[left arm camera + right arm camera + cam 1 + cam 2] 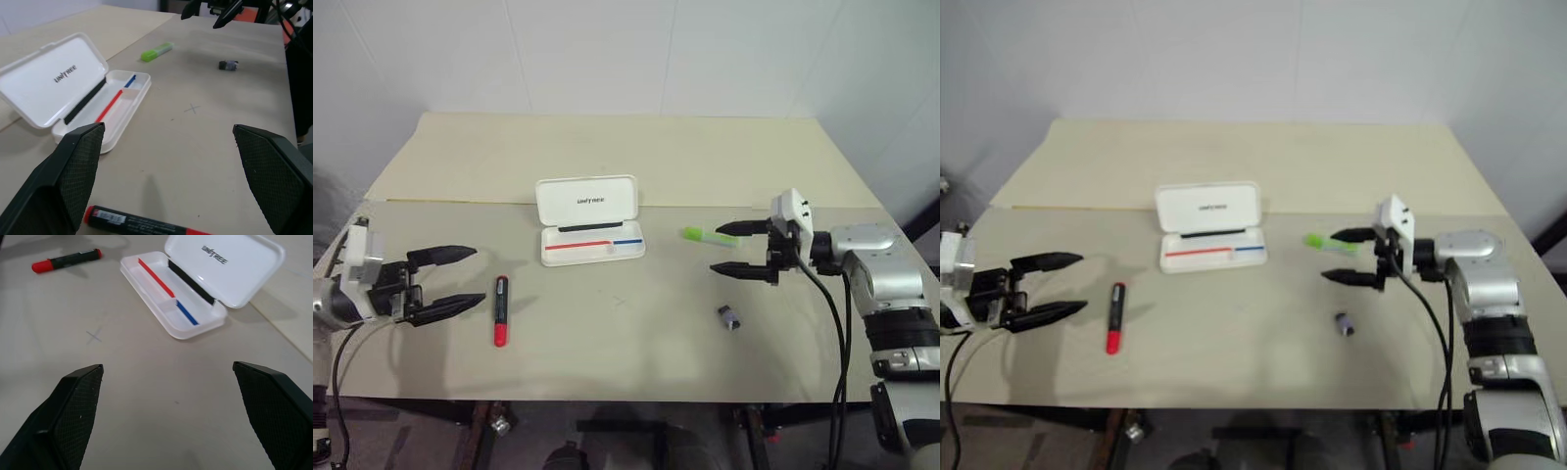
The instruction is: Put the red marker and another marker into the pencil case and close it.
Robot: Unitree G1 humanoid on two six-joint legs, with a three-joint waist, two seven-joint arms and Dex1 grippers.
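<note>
My left hand point(465, 279) and right hand point(726, 249) hover wide and empty over the tabletop point(636, 343); between them the pencil case point(589, 220) lies open, red marker point(500, 309) left, green marker point(708, 236) right.

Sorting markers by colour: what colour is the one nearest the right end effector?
Light green, clearest in the left wrist view.

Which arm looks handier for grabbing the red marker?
The left. Its open left gripper hangs right beside the red marker, while the right gripper is across the table near the green marker.
</note>
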